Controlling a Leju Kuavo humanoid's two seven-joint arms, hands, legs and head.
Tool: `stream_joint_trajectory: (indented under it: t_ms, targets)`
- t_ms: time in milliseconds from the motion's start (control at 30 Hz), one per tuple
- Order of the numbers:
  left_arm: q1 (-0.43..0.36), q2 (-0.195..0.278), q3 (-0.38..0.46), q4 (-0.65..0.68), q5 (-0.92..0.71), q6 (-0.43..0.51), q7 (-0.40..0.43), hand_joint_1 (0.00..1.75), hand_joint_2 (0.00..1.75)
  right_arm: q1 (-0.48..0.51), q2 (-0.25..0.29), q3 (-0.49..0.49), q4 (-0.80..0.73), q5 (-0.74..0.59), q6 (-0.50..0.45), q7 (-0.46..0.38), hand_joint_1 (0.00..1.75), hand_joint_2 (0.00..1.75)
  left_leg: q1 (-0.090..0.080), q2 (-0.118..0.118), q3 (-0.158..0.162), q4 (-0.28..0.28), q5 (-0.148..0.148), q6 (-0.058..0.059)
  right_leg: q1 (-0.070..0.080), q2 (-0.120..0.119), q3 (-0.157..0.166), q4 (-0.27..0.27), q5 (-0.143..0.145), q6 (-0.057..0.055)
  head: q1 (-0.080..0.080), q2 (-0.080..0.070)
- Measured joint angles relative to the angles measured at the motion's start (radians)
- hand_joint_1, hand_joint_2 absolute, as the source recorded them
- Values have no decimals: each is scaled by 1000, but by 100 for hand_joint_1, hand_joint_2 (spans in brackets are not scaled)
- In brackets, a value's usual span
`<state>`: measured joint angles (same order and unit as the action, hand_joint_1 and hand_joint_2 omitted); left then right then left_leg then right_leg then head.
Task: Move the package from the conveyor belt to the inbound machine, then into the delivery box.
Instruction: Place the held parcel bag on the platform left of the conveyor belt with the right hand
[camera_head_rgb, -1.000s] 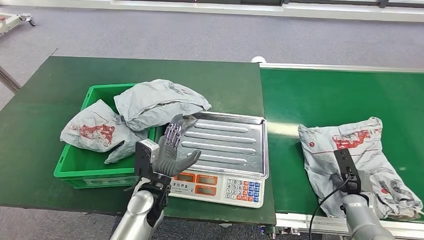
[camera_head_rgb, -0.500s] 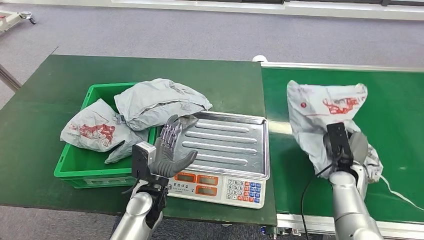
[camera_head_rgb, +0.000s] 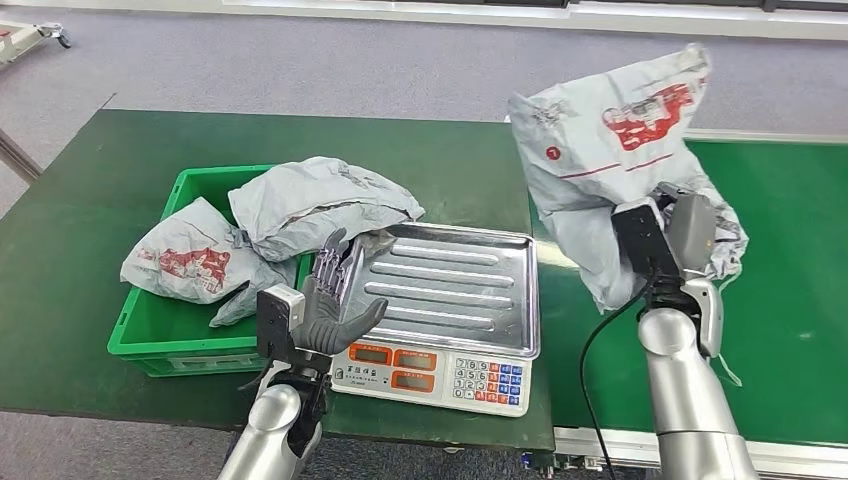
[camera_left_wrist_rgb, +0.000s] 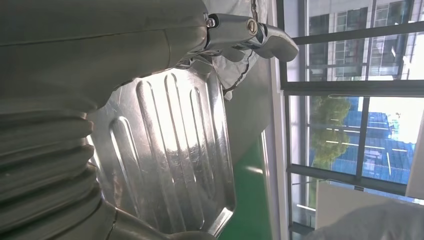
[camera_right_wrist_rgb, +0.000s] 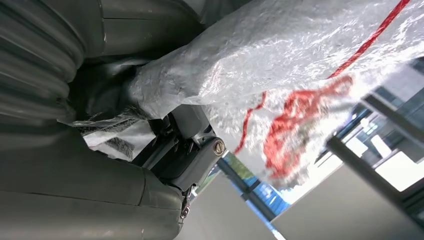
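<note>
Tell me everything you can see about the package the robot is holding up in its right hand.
The package is a crinkled grey plastic mailer bag with red printing and a thin red line. The right hand grips its lower part and holds it in the air, upright and bunched, above the green conveyor belt, beside the scale's metal tray. Nothing else touches it.

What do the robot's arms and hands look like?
Both arms are shiny silver tubes. The left hand is grey with darker, metal-jointed fingers and a black box with a white face at its wrist. The right hand is grey too, with a black box and a black cable hanging down.
</note>
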<state>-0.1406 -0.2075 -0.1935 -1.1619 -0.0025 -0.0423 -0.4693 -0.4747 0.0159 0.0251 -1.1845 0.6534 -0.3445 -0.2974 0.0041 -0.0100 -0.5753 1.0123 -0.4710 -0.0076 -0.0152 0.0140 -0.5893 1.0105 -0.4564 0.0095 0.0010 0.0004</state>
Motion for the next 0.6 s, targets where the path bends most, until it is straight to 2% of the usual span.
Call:
stream_joint_trajectory:
  t_ms: [167,300,467,600]
  targets:
    - [0,0,3,-2,-1,0,0,0,175,5,15,62,-10,7,69,-11,175,175,0,0,-1,0,0,0,0,0,0,0,0,0,0,0]
    - [1,-1,8,-11,-7,3,-2,0,175,6,70,187,13,-7,130,-27,175,175,0,3,-1,-1,1,-1,1,2,-2,1,0,0,0,0]
    - [21,-5,14,-45,-20,17,-4,0,175,11,140,375,62,-80,136,-43,175,175,2,1,-1,-1,2,-3,3,1,-2,1,-1,-2,0,0]
    - [39,-6,21,-66,-25,21,-4,0,175,16,157,455,79,-103,132,-46,175,175,3,0,-2,-1,2,-3,2,0,-3,1,-1,-2,0,0]
